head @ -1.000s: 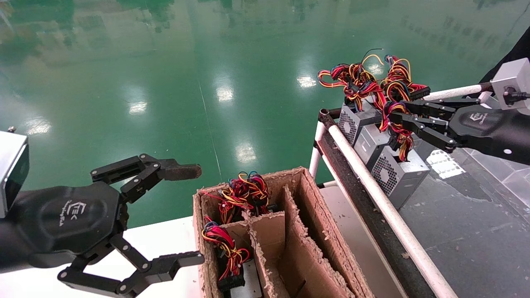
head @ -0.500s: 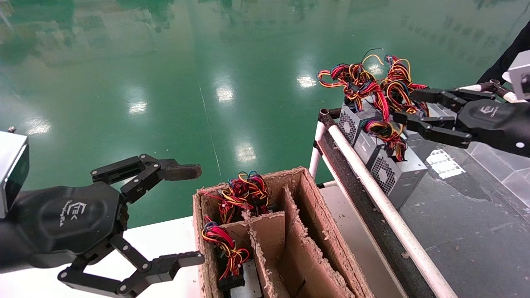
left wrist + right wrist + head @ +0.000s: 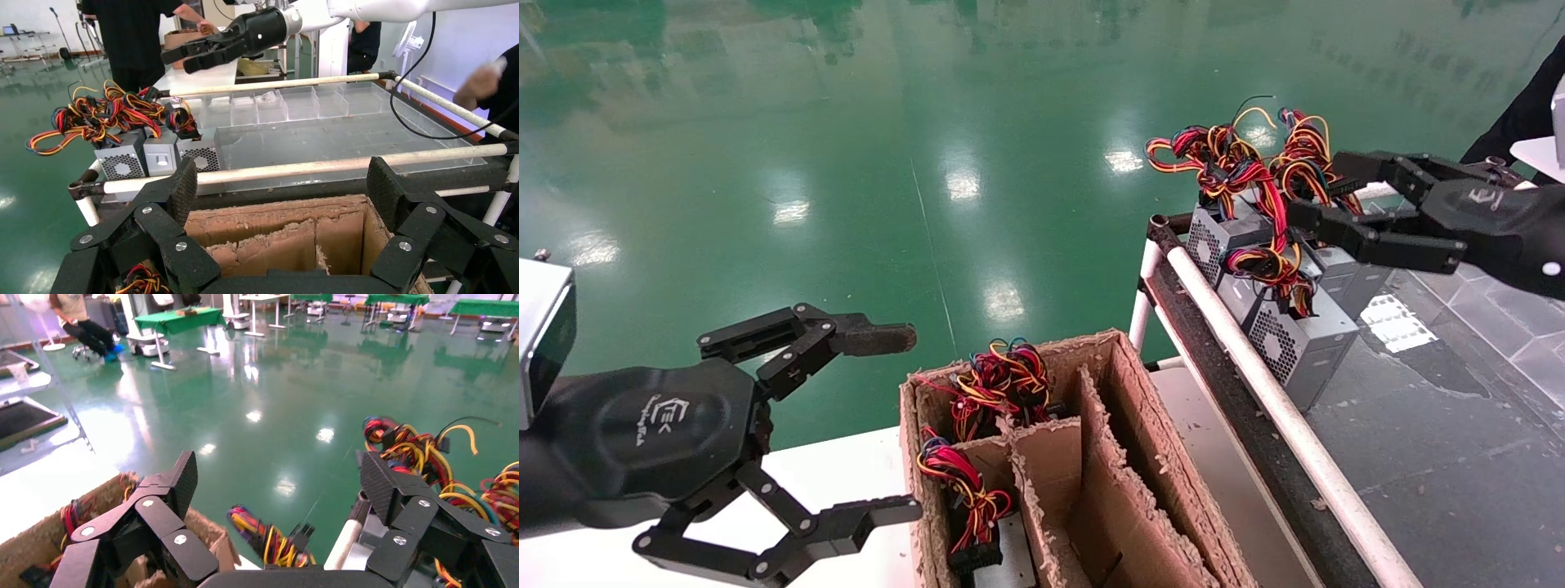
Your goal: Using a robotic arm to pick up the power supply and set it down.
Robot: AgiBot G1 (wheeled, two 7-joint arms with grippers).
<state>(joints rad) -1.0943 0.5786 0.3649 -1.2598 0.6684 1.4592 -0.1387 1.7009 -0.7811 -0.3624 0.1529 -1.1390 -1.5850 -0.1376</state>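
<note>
Three grey power supplies (image 3: 1295, 339) stand in a row at the far end of a rack, their red, yellow and black wires (image 3: 1238, 163) piled on top. In the left wrist view the same boxes (image 3: 160, 156) sit behind the white rail. My right gripper (image 3: 1324, 194) hovers open just above and to the right of the wires, holding nothing. Its wrist view shows a wire bundle (image 3: 269, 539) below the spread fingers (image 3: 183, 478). My left gripper (image 3: 883, 425) is parked open at the lower left, beside the cardboard box (image 3: 1140, 425).
The divided cardboard box (image 3: 275, 226) holds two more wire bundles (image 3: 997, 376) in its left compartments; its right compartments look bare. It stands on a white table (image 3: 846, 474). A white rail (image 3: 1279, 408) edges the rack's dark tray (image 3: 1459, 457). People stand behind the rack (image 3: 131, 37).
My right gripper, which had its fingers among the wires over the middle box, has lifted up and back, clear of them. The loose wire bundle dropped slightly. The left arm has not moved.
</note>
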